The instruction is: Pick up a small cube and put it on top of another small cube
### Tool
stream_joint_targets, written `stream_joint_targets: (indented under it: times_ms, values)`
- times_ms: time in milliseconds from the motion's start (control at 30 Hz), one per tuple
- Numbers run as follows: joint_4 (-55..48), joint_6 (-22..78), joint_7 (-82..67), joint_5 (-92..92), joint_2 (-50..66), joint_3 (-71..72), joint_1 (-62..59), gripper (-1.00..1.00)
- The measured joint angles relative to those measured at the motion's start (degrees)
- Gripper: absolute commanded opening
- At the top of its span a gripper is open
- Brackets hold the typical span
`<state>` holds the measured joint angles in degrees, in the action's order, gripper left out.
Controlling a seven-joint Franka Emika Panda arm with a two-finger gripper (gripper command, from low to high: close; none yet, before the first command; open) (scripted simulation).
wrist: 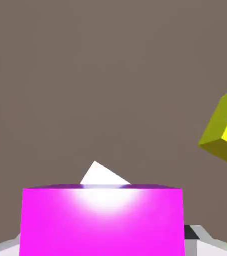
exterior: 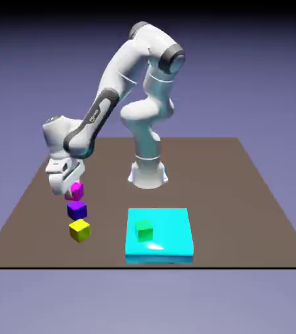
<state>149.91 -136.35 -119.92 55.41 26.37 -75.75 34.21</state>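
the claw (exterior: 72, 190) was clamped on the magenta cube (exterior: 77, 190), which sat between its fingertips and filled the lower middle of the hand view. the white arm (exterior: 105, 116) reached out toward the exterior view's left, with the claw pointing down over that side of the brown table (exterior: 222, 189). the purple cube (exterior: 77, 210) lay on the table, just below the magenta cube in the exterior view; whether the two touched could not be told. the yellow cube (exterior: 79, 230) was on the table near the purple cube, on the side away from the arm's base (exterior: 148, 175), and it showed at the right edge of the hand view, partly cut off. a bright white corner (wrist: 100, 174) stuck out from behind the magenta cube in the hand view, too washed out to name. well apart from these, toward the exterior view's right, the green cube (exterior: 144, 230) rested on top of a flat cyan block (exterior: 171, 231), and a blue-violet backdrop (exterior: 261, 78) stretched behind the table
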Motion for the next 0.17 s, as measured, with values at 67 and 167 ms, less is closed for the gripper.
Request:
stream_joint_targets:
  times_ms: [67,167]
  values:
    - [-0.16,-0.75,-1.53,2.39,0.90,4.15,-3.37,-1.00]
    - [-0.19,-0.93,-1.98,3.08,1.10,5.08,-4.12,1.00]
